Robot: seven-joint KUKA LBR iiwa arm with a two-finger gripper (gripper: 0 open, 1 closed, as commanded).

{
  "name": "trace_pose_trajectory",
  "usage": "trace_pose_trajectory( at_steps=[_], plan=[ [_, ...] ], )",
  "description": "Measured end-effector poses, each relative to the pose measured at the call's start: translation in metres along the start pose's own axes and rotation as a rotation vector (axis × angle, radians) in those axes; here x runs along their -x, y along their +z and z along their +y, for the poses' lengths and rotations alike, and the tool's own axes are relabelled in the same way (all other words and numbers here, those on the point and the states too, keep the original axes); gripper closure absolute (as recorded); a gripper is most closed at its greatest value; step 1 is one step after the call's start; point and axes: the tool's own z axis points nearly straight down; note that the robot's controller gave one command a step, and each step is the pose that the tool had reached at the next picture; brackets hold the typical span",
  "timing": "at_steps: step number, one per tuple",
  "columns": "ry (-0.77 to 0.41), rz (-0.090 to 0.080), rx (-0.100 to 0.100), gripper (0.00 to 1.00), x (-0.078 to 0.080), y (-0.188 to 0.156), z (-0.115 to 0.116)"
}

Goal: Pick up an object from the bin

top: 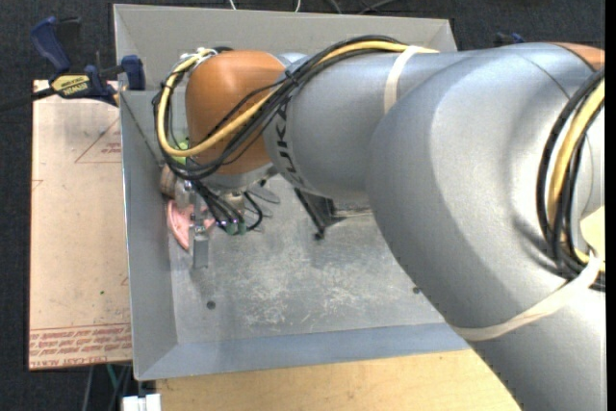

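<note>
End effector (199,241): you see it low in the left of the bin (289,303), close to the left wall (144,236). It hangs straight down under the orange wrist cover (231,101).
Its state: you cannot tell whether it is spread or pressed together, because the wrist and cables (231,207) hide too much.
Task's thing: a flat pink piece (177,222) lies on the floor at the foot of the left wall, just left of the end effector. You cannot tell whether they touch, and nothing shows it pinched.
Long axis: as far as you can see, it runs near to far, along the wall. Which end leads is unclear, as part of it is hidden.
Why so placed: the piece lies tight to the wall, so a vertical approach on its open right side seems the only way in. Expect little room on the wall side.
Other thing: a black piece (322,212) lies mid-bin under the arm (433,159), well apart from the pink one.
Step, as a judgement: descent or closing beside the pink piece, with the lift not yet made.
</note>
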Motion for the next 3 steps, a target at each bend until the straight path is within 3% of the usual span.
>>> trace_pose_trajectory(
  at_steps=[1,2,3],
  plan=[
    [-0.083,-0.004,-0.001,0.0,-0.009,-0.068,0.006],
    [0.003,-0.001,0.001,0.0,-0.016,-0.051,0.008],
    [-0.333,-0.01,0.0,0.0,-0.023,0.003,0.007]
  ],
)
